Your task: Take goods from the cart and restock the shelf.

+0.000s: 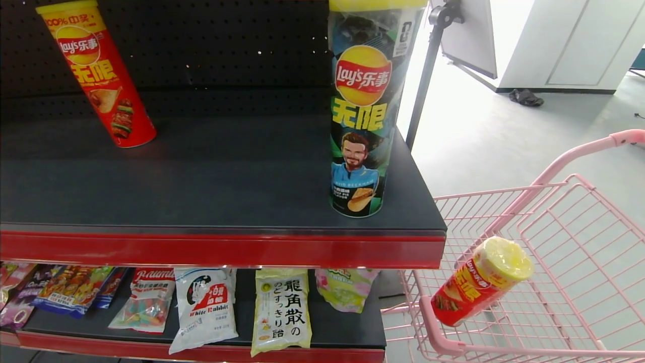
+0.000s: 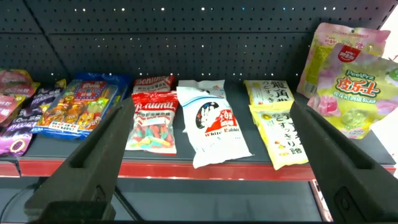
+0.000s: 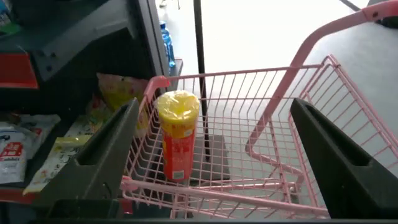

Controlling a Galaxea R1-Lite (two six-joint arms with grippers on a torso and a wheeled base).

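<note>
A pink wire cart (image 1: pixel 546 176) stands to the right of the shelf. In its near corner leans a red chip can with a yellow lid (image 1: pixel 478 282), which stands upright behind the cart's rim (image 3: pixel 249 76) as the red chip can (image 3: pixel 177 140) in the right wrist view. My right gripper (image 3: pixel 214 106) hangs open before the cart, apart from that can. On the dark upper shelf (image 1: pixel 211 176) stand a red can (image 1: pixel 101 75) at the back left and a dark green-blue can (image 1: pixel 360 116) at the front right. My left gripper (image 2: pixel 211 106) is open, facing the lower shelf, holding nothing.
The lower shelf (image 1: pixel 337 327) carries several snack bags, among them a white bag (image 2: pixel 211 121) and a yellow bag (image 1: pixel 282 310). A black stand pole (image 1: pixel 426 70) rises between shelf and cart. Wide bare room lies between the two cans on the upper shelf.
</note>
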